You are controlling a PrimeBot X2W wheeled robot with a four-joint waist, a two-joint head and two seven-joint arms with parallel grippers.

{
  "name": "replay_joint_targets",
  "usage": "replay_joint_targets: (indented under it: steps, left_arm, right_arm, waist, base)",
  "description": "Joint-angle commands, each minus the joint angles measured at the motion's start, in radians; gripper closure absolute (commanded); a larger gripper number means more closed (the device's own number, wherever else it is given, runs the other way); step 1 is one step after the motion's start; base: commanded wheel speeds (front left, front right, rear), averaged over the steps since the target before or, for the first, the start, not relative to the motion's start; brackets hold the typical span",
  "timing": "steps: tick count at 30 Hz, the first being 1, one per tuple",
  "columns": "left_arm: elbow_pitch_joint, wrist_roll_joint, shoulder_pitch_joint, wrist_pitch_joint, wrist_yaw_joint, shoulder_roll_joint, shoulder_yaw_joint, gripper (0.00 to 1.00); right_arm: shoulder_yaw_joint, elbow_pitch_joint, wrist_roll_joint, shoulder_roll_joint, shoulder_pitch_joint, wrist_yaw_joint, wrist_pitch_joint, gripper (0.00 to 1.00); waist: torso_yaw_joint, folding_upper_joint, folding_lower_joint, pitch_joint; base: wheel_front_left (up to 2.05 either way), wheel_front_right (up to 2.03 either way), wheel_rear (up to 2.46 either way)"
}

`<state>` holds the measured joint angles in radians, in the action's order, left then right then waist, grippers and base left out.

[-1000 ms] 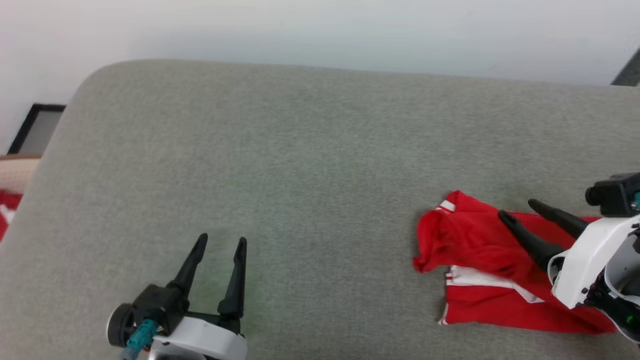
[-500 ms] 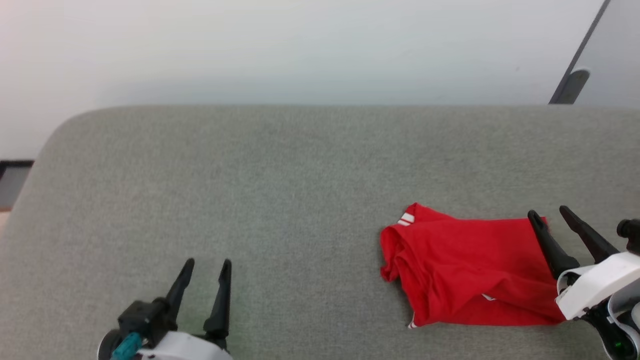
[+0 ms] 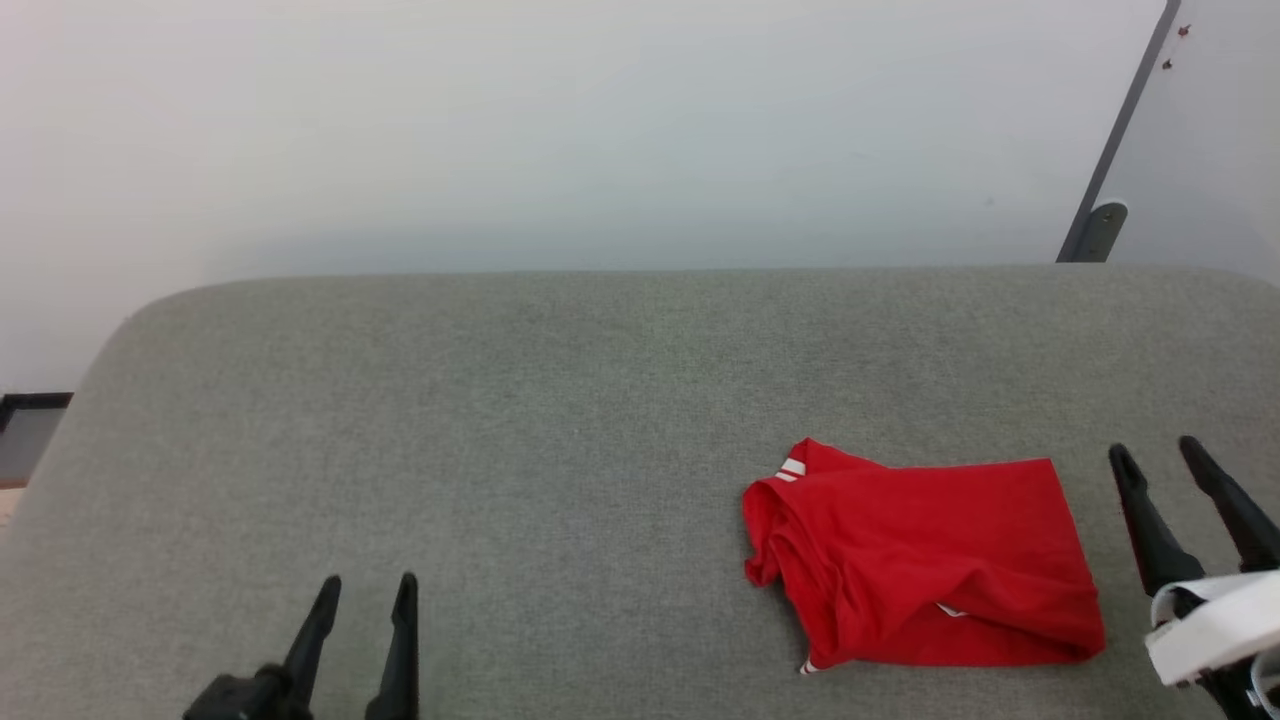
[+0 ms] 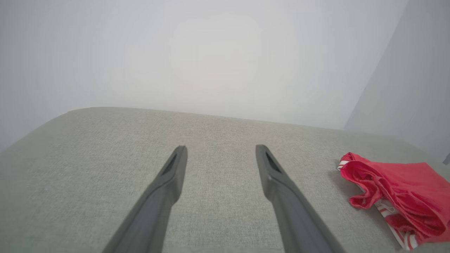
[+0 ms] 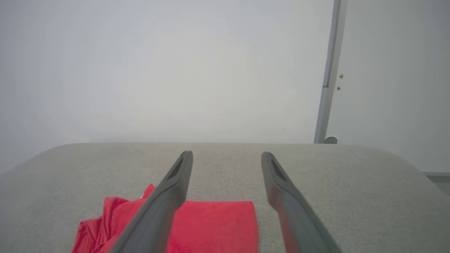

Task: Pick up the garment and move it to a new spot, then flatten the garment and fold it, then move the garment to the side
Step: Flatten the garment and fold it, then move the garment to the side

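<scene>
Pale, bare wall (image 3: pixel 600 130) rises behind a grey fabric-covered counter (image 3: pixel 550 400) with rounded corners, and a thin grey upright strip (image 3: pixel 1110 150) runs down the wall at the far right. At the lower right of the head view the right claw (image 3: pixel 1154 448) stands with its two long dark fingers spread apart and nothing between them, their tips pointing away over the counter; a white wrist housing (image 3: pixel 1215 620) sits behind the fingers at the frame's edge. Just to this claw's left, and not touching it, lies the garment (image 3: pixel 930 570), a bright red shirt folded into a compact, roughly rectangular bundle on the right part of the counter, towards its near edge. Its right side is a fairly straight edge, while its left side is bunched into soft rolls, with small bits of red-and-white striped trim peeking out at the far-left corner and at the near-left corner. In the right wrist view the claw's own left finger crosses in front of the red cloth. Well apart from the garment, at the lower left of the head view, the left claw (image 3: pixel 368 582) is likewise spread wide and empty, its fingers over bare grey fabric; in its wrist view the red bundle sits off to the right.
</scene>
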<state>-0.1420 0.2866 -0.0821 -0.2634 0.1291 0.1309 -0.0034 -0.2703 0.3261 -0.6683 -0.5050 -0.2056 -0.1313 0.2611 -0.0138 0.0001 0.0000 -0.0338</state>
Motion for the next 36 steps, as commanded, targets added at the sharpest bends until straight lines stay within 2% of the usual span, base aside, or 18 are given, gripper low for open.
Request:
replay_joint_targets:
  steps: [1,7,14,28,36]
  left_arm:
    - [0.013,-0.009,-0.021,-0.001,0.002,-0.002,0.007,0.0]
    - [0.061,-0.028,-0.079,-0.001,0.002,-0.016,0.018,0.0]
    - [0.132,-0.045,-0.153,-0.001,0.002,-0.036,0.049,0.0]
    - [0.161,-0.063,-0.164,-0.001,0.002,-0.041,0.051,0.0]
    - [0.16,-0.066,-0.154,-0.001,0.002,-0.047,0.042,0.0]
  right_arm:
    - [0.036,-0.025,0.021,0.013,0.031,0.001,0.004,0.0]
    - [0.151,-0.127,0.088,0.049,0.158,0.001,0.005,0.0]
    - [0.216,-0.211,0.143,0.078,0.268,0.001,0.005,0.0]
    - [0.248,-0.268,0.164,0.112,0.309,0.001,-0.021,0.0]
    - [0.237,-0.28,0.162,0.096,0.301,0.001,-0.058,0.0]
  waist:
    - [0.006,-0.0001,0.0,-0.005]
    - [0.025,-0.0001,0.0,-0.01]
    - [0.028,-0.0001,0.0,-0.005]
    - [0.028,-0.0001,0.0,0.002]
    - [0.034,-0.0001,0.0,0.003]
  base:
    - [0.0,0.0,0.0]
    - [0.0,0.0,0.0]
    - [0.0,0.0,0.0]
    - [0.0,0.0,0.0]
    - [0.0,0.0,0.0]
